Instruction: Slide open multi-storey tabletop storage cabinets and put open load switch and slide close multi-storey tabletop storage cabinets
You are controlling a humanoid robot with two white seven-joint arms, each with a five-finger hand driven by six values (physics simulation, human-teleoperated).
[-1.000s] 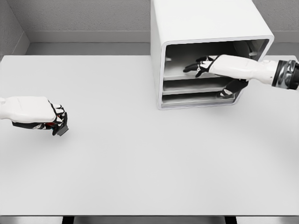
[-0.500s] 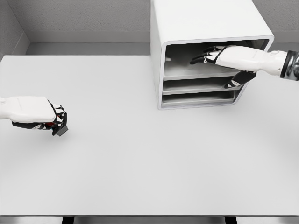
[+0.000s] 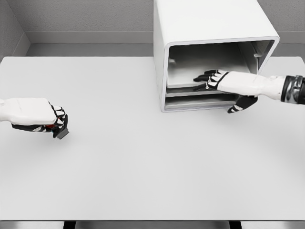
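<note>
1. Reaching into the cabinet (image 3: 209, 28), the right hand (image 3: 224, 82) lies with fingers (image 3: 202, 78) spread and empty on the top tray's (image 3: 190, 71) front edge.
2. Left hand (image 3: 35, 114), well apart at the surface's (image 3: 143, 167) left, has fingers curled tight on the load switch (image 3: 63, 131), a small dark block.
3. Risk: flat fingers may slip off the smooth glossy tray, or drag the light-looking cabinet.
4. Cabinet: white, rounded corners, three shallow grey trays; surface matte white.

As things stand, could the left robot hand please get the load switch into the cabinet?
Probably not yet: the left robot hand, shut on the load switch, sits far left of the cabinet, whose opening the right robot hand occupies.
</note>
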